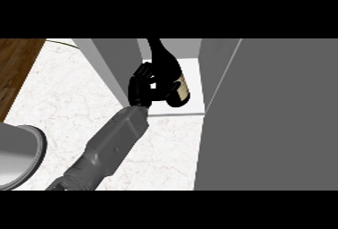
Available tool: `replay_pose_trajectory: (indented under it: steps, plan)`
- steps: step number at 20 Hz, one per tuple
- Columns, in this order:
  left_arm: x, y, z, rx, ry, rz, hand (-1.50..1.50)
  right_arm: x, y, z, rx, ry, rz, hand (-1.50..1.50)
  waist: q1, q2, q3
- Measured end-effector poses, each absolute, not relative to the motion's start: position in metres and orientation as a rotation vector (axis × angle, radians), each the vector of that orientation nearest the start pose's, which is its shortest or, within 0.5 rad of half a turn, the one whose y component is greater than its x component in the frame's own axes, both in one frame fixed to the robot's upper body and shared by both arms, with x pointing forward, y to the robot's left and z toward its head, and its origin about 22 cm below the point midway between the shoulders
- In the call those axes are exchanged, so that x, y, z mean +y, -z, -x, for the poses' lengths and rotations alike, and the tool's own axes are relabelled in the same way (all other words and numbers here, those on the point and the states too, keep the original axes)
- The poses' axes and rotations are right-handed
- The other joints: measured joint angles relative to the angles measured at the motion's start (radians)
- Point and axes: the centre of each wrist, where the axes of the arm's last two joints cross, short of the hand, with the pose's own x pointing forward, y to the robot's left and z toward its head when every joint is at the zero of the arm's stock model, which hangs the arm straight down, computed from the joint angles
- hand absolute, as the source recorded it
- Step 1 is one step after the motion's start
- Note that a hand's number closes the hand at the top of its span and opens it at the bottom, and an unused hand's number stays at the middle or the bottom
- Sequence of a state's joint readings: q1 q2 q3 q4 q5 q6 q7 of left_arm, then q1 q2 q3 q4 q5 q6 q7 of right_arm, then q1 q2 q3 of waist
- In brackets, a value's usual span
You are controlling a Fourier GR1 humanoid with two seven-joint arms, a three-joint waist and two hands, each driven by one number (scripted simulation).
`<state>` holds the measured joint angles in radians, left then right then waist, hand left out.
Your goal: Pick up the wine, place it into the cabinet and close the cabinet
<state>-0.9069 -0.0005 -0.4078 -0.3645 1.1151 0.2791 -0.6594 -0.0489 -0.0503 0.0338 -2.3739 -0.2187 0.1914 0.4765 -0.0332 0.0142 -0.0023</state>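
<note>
From the head view: dark glass wine bottle with a cream label (173,76) inside the open grey cabinet (264,112), held tilted over its white shelf floor (191,67); black left hand (141,85) curled round the bottle's left side, gripping it; grey forearm (112,143) rising from the lower edge across the white marbled counter (59,98); round grey bowl rim (20,154) at lower left; brown wooden strip (16,62) at upper left.

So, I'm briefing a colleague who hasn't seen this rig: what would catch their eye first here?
The dark wine bottle with its pale label, top centre, held tilted inside the open cabinet. A black hand is on its left side, fingers curled against it, the grey forearm slanting up from the lower left. The grey cabinet door fills the right.
</note>
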Motion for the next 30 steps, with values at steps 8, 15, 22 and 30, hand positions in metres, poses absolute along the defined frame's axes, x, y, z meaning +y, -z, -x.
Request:
replay_pose_trajectory:
  steps: [8, 15, 22, 30]
  plan:
    - [0.096, 0.005, -0.404, -1.519, -0.399, 0.162, 1.50, -0.220, -0.176, -0.175, -1.944, -0.281, -0.320, -1.50, -0.024, 0.009, 0.000]
    - [0.096, 0.004, -0.405, -1.529, -0.434, 0.162, 1.50, -0.211, -0.178, -0.182, -1.953, -0.303, -0.342, -1.50, -0.045, 0.014, -0.001]
    - [0.091, 0.005, -0.400, -1.534, -0.450, 0.185, 1.50, -0.205, -0.181, -0.188, -1.955, -0.323, -0.363, -1.50, -0.069, 0.014, 0.000]
    - [0.088, 0.009, -0.393, -1.556, -0.449, 0.185, 1.50, -0.201, -0.181, -0.192, -1.956, -0.338, -0.385, -1.50, -0.090, 0.015, 0.000]
